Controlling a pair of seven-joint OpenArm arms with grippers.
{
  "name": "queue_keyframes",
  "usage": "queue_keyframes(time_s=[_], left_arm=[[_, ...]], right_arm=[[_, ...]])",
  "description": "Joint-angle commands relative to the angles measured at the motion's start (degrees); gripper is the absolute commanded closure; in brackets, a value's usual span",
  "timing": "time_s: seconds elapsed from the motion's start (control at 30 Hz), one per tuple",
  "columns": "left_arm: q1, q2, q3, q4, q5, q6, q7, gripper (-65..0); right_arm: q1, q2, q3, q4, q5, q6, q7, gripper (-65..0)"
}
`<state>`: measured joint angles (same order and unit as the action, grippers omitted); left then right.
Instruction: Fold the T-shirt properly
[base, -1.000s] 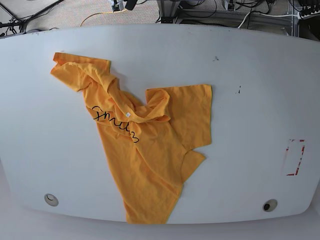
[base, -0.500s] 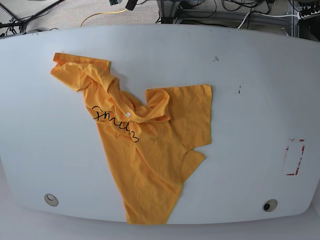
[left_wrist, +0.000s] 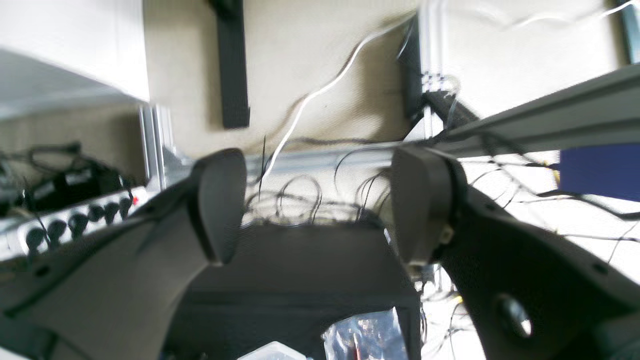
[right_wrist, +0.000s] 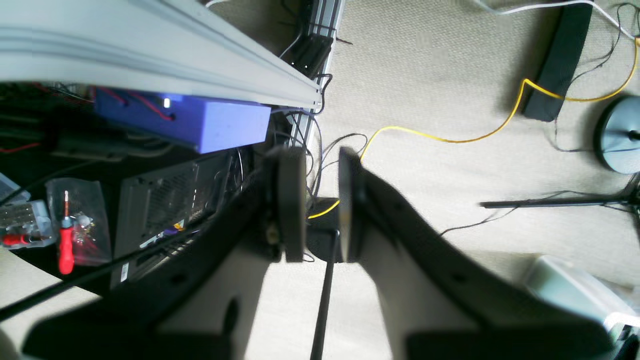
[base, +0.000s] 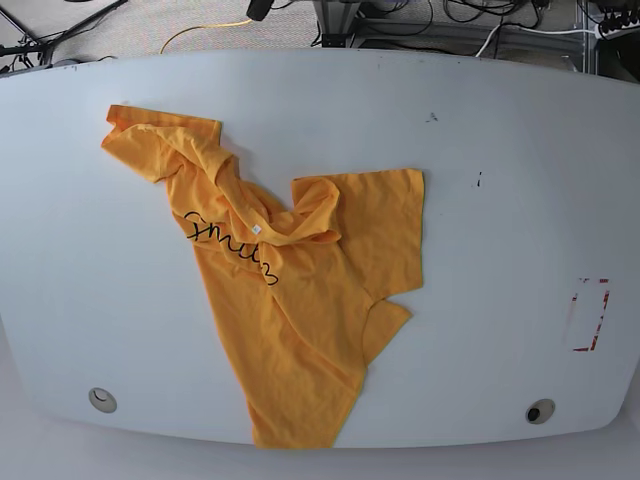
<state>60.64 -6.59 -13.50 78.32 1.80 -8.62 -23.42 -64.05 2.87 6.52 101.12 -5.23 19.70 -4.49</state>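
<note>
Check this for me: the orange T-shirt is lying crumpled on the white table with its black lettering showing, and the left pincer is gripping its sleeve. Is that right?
Not quite. The T-shirt does lie crumpled on the table, lettering showing, but the left pincer grips nothing: the left wrist view shows it open and empty, away from the shirt.

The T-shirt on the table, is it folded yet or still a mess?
Not folded: the T-shirt lies crumpled and skewed on the table, parts bunched over its lettering.

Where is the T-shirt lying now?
In the base view, the T-shirt lies crumpled on the white table, left of centre, its lower hem reaching the near edge.
</note>
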Motion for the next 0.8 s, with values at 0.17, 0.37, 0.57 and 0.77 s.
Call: queue_keyframes(time_s=[0.17, 0.37, 0.57, 0.77], left_arm=[[6.9, 2.4, -4.5, 12.9, -1.6, 0.6, -1.1, -41.4], [11.3, 2.4, -5.2, 23.0, -4.0, 0.5, -1.1, -41.4], [13.8, 2.5, -5.3, 30.6, -4.0, 0.5, -1.1, -41.4], [13.7, 2.4, -5.2, 33.2, -4.0, 0.5, -1.1, -41.4]], right_arm=[[-6.3, 0.2, 0.0, 7.9, 0.4, 0.3, 1.0, -10.1], [-9.0, 0.2, 0.2, 12.4, 0.4, 0.3, 1.0, -10.1], [-9.8, 0.0, 0.2, 14.5, 0.4, 0.2, 1.5, -10.1], [-7.6, -0.1, 0.4, 15.1, 0.4, -0.1, 1.5, -10.0]])
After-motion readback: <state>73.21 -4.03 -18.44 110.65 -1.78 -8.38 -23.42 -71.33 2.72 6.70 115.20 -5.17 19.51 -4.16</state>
